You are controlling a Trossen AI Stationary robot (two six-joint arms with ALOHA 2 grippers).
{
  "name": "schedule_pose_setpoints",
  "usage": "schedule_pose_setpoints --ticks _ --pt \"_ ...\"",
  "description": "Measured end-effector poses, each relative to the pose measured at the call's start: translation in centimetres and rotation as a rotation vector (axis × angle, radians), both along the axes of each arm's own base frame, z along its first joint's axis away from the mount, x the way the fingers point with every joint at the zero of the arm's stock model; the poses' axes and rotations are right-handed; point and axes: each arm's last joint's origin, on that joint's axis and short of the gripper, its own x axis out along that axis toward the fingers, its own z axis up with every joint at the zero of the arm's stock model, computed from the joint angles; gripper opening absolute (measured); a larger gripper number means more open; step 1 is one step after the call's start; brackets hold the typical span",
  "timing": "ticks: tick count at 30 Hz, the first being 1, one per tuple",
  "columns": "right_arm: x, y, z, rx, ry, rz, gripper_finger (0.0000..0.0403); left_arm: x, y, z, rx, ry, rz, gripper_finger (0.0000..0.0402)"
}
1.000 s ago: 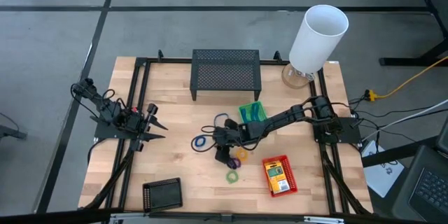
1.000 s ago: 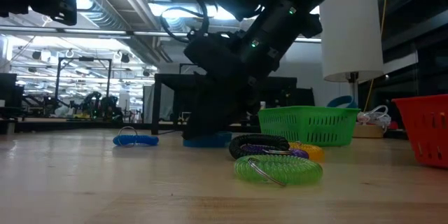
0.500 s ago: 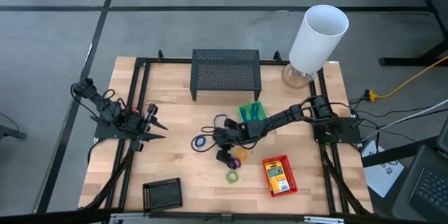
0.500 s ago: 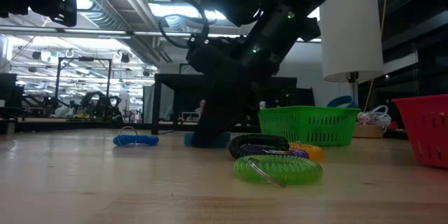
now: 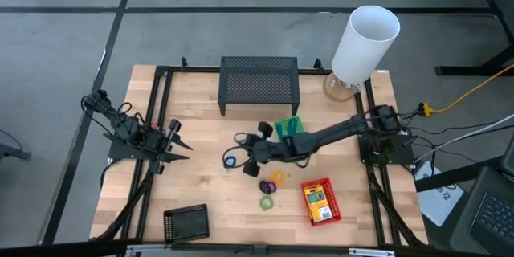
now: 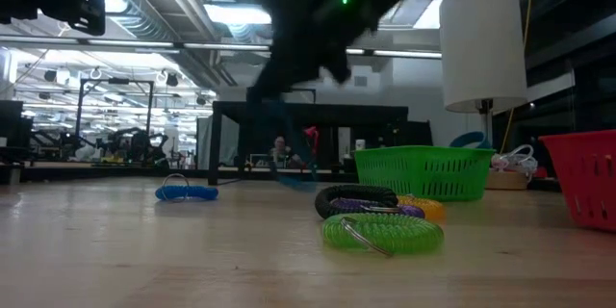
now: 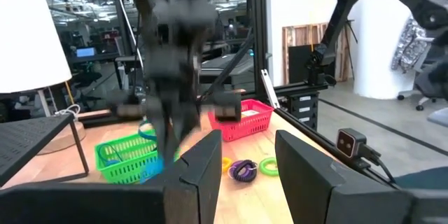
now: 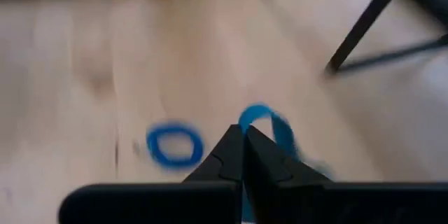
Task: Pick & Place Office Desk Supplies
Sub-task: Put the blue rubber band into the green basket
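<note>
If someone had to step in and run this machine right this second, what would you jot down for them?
Right gripper: shut on a blue band loop, lifted off the table near its middle, beside the green basket.
Left gripper: open, holding nothing, parked at the table's left side.
On the table: another blue loop, black ring, purple ring, orange ring and green ring lie loose. The red basket holds a yellow-and-green pack; the black basket sits at the front left.
Done: one pack is in the red basket.
Left: drop off the held loop, then gather the other loop and the four rings.
</note>
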Motion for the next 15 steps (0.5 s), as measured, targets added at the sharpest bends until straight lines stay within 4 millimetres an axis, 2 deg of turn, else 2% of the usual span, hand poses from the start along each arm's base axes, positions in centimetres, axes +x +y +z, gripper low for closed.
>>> schedule_pose_setpoints --ticks 8,15 --pt "-2.8 1.4 5.5 -0.154 -0.134 -0.181 0.0002 0.0 0.0 0.0 -0.006 0.002 -0.001 0.0129" --pt "-6.1 2.0 6.4 -0.235 -0.063 -0.347 0.0002 0.0 0.0 0.0 -0.012 0.004 -0.002 0.0129"
